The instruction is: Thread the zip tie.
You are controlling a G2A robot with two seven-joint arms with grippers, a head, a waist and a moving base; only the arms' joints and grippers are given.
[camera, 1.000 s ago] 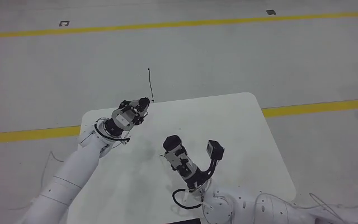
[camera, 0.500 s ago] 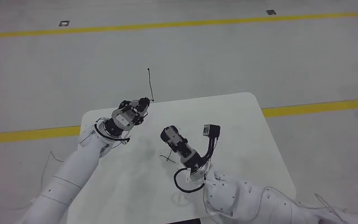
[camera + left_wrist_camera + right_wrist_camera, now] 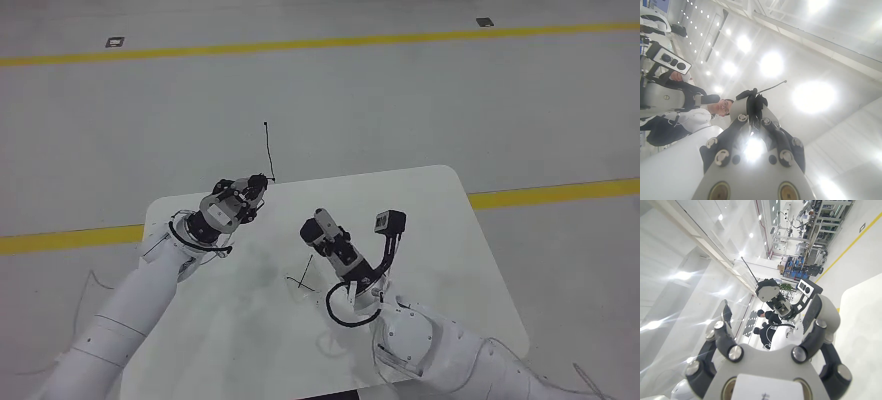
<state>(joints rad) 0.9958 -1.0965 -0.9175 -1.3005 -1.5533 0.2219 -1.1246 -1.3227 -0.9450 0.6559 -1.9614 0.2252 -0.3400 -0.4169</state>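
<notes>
From my seat I had the left gripper (image 3: 256,186) over the far left part of the white table (image 3: 440,220), close to its far edge. Its fingers were pinched tight on the zip tie (image 3: 269,155), holding it by one end. The rest of the tie rose out of the fingertips as a thin dark strand, slightly curved. In the top view its free end reached past the table's far edge.

In the left wrist view the left gripper (image 3: 755,96) had its two pads pressed together. The zip tie (image 3: 772,87) stuck out from between them and ended in a small knob.

The right gripper (image 3: 315,226) was over the middle of the table, near the left one but not touching it. In its own wrist view the right gripper (image 3: 768,312) had its jaws spread wide with nothing between them. Beyond them I could see the left gripper (image 3: 766,291), with the zip tie (image 3: 749,270) standing up from it.

A thin dark strip (image 3: 303,274) lay on the table just beside the right arm; I could not tell what it was
</notes>
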